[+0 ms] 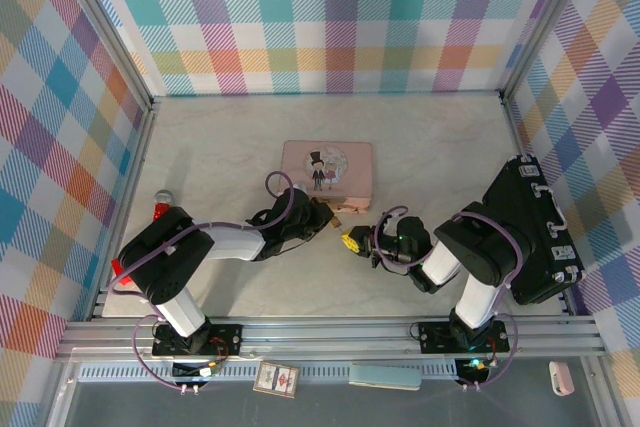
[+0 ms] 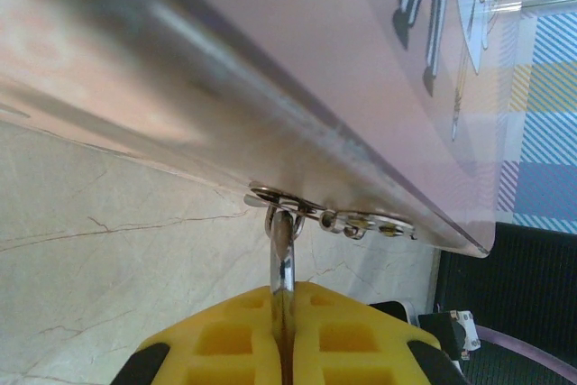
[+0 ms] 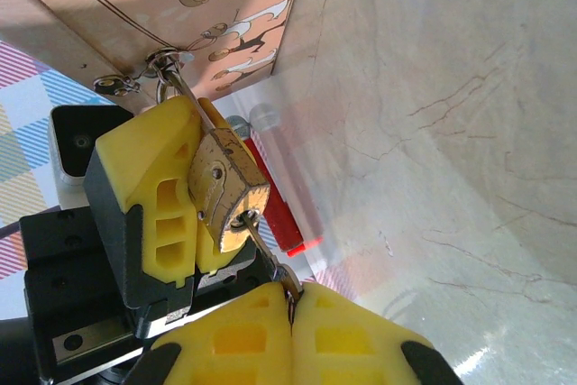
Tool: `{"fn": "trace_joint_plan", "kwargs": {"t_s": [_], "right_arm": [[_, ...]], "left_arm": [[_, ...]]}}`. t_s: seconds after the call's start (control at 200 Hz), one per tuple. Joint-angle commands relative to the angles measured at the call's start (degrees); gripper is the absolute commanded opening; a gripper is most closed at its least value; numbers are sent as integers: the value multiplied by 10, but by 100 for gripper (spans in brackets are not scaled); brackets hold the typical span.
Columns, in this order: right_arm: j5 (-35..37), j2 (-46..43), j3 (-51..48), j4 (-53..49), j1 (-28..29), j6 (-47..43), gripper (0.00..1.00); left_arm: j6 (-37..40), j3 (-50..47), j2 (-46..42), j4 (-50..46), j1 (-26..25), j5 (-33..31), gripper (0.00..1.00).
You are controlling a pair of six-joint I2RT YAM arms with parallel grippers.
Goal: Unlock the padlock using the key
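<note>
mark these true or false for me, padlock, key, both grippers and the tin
1. The padlock is hooked through the hasp on the pink tin. True.
2. The key lies loose on the table. False: its tip is in the padlock's keyhole.
3. The left gripper is shut on the padlock. True: its yellow fingers clamp it just below the hasp.
4. The right gripper is open and holds nothing. False: it is shut on the key.
5. The pink tin is pushed up against the back wall. False: it sits near the middle of the table, apart from the wall.
</note>
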Motion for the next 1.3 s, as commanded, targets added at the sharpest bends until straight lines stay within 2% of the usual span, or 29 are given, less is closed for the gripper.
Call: {"fn": "trace_joint_plan", "kwargs": {"t_s": [0.0, 1.295], "right_arm": [[6, 7, 17, 38, -7, 6, 0], [-2, -19, 32, 39, -26, 39, 0]], "left_arm": [[0, 0, -26, 58, -26, 38, 0], [0, -12, -23, 121, -46, 47, 0]]}}
